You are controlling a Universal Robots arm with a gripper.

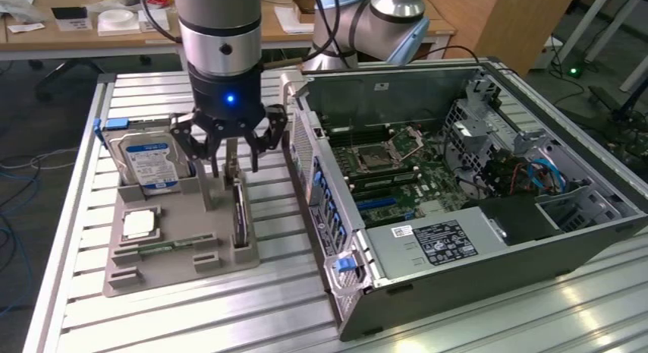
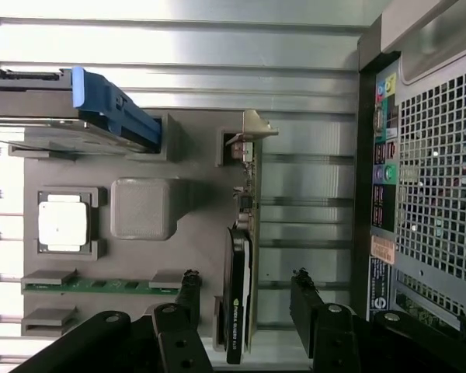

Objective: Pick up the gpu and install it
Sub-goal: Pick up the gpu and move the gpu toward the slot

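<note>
Here gpu stands in tray

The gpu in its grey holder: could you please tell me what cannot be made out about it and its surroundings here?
- gpu: exterior view, one end partly hidden behind the open gripper; it stands edge-on, so its faces are unseen.
- gpu label: wrist view, print too small to read.
- hard drive: wrist view, cut off by the picture's edge.
- motherboard slots: exterior view, too small to tell apart.
</note>
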